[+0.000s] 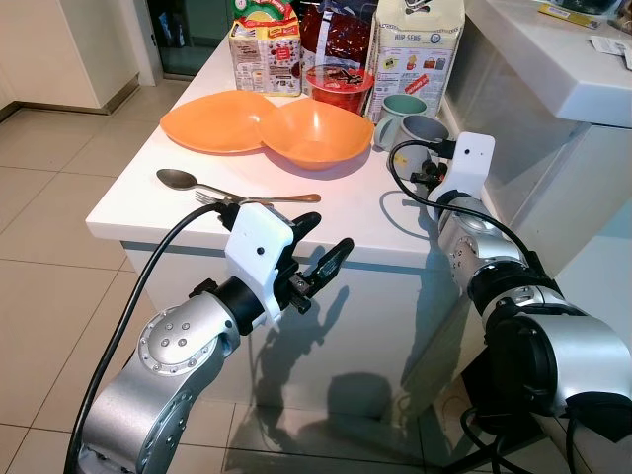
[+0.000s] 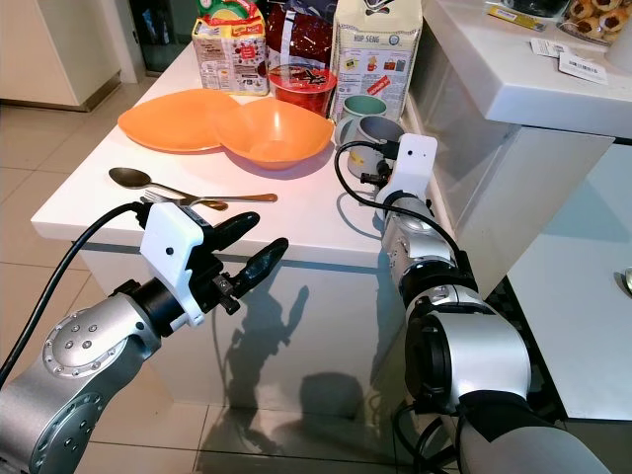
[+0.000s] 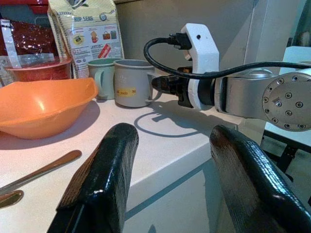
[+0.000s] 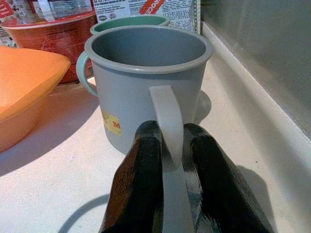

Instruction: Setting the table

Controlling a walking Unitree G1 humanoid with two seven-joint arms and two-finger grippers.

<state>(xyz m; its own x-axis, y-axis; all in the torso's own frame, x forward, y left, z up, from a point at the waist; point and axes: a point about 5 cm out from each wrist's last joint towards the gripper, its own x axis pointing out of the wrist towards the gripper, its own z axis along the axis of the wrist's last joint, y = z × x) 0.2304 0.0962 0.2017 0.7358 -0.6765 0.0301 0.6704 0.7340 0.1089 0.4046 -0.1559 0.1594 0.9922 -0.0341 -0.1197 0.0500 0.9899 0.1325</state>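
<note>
Right now the right end effector (image 4: 167, 160) is clamped on the handle of the grey mug (image 4: 148, 87), its 2 black fingers (image 4: 141, 179) pinching the flat loop from both sides. That grip suits a mug: the handle gives a narrow, flat purchase that the smooth round wall would not. The mug stands upright near the right edge of the worktop (image 1: 148, 202), toward the back, touching or just beside a green mug (image 1: 400, 107) behind it. A small yellow label sits low on its matte wall.

The left end effector (image 1: 321, 247) hangs off the front edge of the worktop, fingers spread and holding nothing, probably waiting its turn.

An orange plate (image 1: 212, 123) and an orange bowl (image 1: 316, 133) sit mid-worktop, rims overlapping, both glossy plastic with soft, rounded-square outlines. Near the front edge lie a spoon (image 1: 178, 179) and a fork (image 1: 267, 199), polished metal, their handles crossing. At the back edge stand a red tub (image 1: 341, 84) and 3 printed food packs (image 1: 420, 39), likely stored there rather than part of the setting.

Judging by the grip, the mug is about to be lifted to its place.
</note>
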